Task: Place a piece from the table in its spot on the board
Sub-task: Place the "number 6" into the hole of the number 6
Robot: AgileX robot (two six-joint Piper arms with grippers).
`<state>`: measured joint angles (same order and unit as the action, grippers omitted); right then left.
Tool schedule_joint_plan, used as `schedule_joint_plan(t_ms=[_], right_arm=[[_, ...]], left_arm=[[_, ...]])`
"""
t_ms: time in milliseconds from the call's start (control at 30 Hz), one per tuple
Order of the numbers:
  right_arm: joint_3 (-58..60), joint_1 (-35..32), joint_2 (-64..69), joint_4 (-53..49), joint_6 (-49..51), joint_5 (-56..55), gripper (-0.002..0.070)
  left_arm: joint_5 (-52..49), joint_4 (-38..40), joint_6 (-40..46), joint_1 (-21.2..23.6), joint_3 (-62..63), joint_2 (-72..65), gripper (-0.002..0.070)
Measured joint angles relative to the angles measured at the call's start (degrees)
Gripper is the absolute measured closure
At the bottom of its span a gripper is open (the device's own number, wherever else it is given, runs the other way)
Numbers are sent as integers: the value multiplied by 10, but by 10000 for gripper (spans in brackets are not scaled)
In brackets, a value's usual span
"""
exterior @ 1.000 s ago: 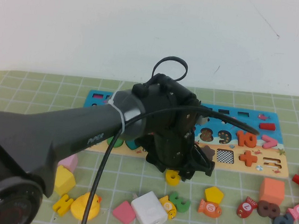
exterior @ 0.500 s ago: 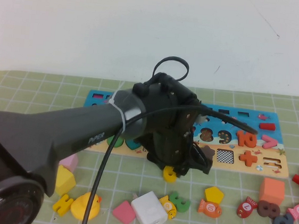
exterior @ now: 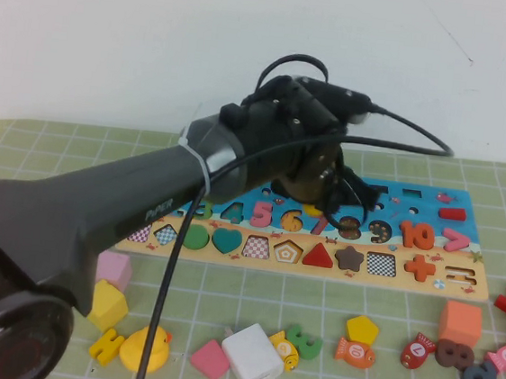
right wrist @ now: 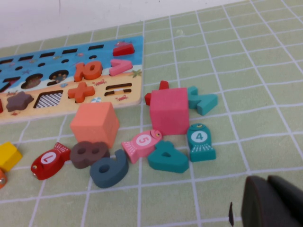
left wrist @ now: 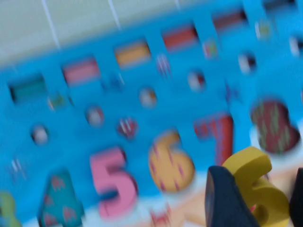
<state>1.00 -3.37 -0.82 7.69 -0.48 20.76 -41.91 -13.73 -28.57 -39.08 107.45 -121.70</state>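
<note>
The piece, a bright-yellow numeral 6, hangs between the dark fingers of my left gripper, which is shut on it. The gripper hovers over the middle of the board, above its digit row. In the left wrist view the board's blue top fills the picture, and the striped orange 6-shaped recess lies just beside the held piece, between the pink 5 and the red 7. My right gripper sits low over the green mat at the right, shut and holding nothing.
Loose pieces lie on the mat in front of the board: a white block, a yellow duck, a green 3, a yellow pentagon, an orange cube. A pink cube and teal pieces lie near the right gripper.
The left gripper shut on the yellow 6 on the mat in front of the board, lifted it and carried it back over the board's digit row.
</note>
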Motion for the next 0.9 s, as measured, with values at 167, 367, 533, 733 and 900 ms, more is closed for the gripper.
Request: schedule_joint_plan(t_ms=[167,367,533,733,900], right_arm=[[0,0,0,0,0,0,679],[0,0,0,0,0,0,679],[0,0,0,0,0,0,679],[0,0,0,0,0,0,679],[0,0,0,0,0,0,679]], left_arm=[[41,-19,-18,26,0,-19,422],[40,-19,-22,36,0,-36,423],[47,-15,-22,36,1,-50,424],[47,-3,-22,36,1,-66,494],[43,9,-22,36,4,-66,512]])
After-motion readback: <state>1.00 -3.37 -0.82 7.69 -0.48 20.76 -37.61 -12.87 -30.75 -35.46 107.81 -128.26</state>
